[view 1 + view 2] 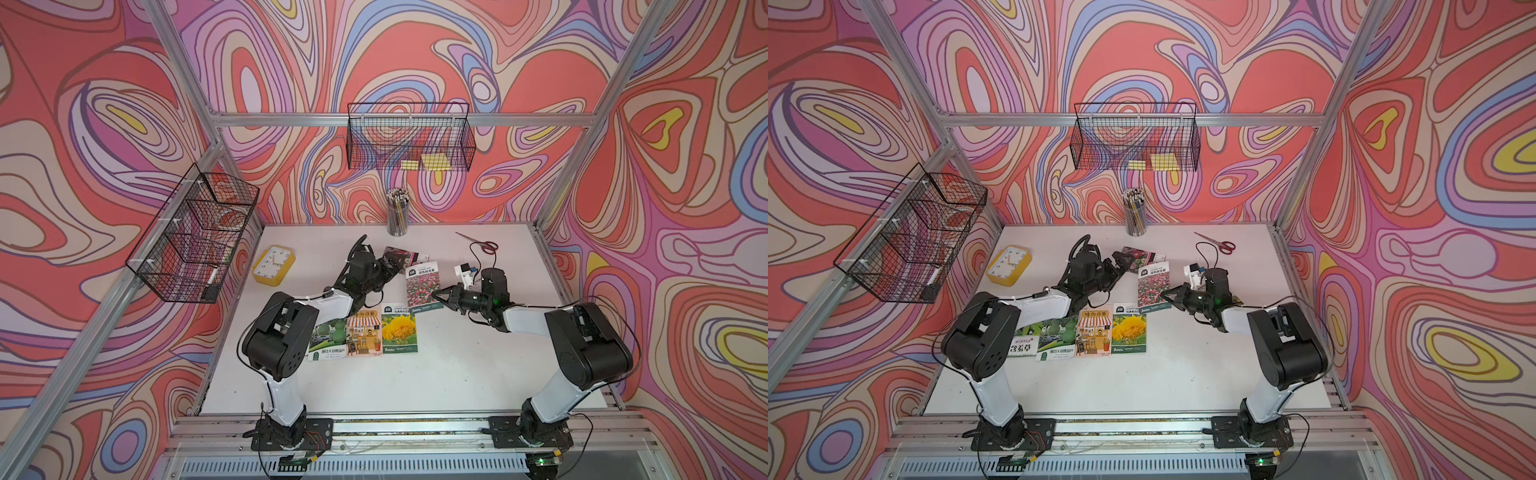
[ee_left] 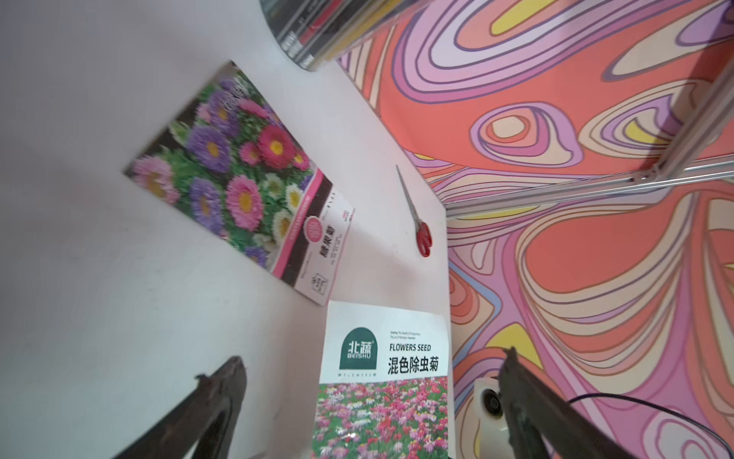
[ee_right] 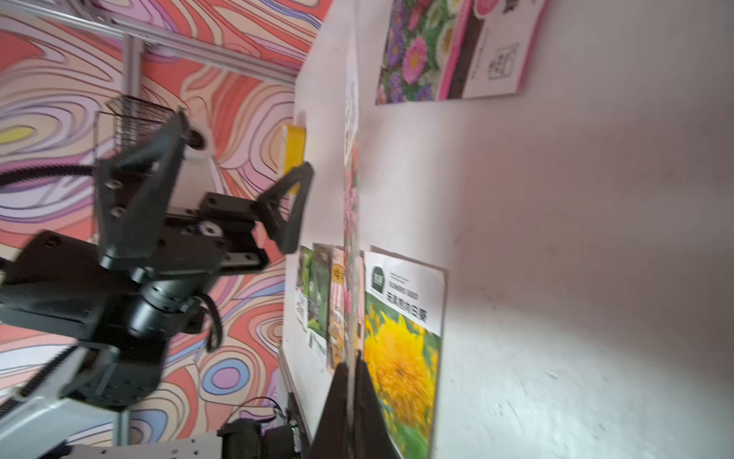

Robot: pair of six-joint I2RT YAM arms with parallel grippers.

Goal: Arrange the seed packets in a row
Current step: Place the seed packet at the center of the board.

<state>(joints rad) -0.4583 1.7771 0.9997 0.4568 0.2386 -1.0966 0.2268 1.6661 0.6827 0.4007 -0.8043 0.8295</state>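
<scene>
Seed packet [image 3: 352, 214] shows clamped edge-on by right jaws in right wrist view; left jaws wide.

Seed packets [image 1: 399, 328] glossy, printed; table [image 1: 457, 374] matt white, scuffed; baskets [image 1: 409, 137] black wire mesh; frame [image 1: 291, 120] brushed metal.

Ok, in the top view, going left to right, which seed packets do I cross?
Leaf packet, gourd packet, shopfront packet, yellow flower packet, then the pink flower-field packet, farther back, pinched in the right gripper.
</scene>
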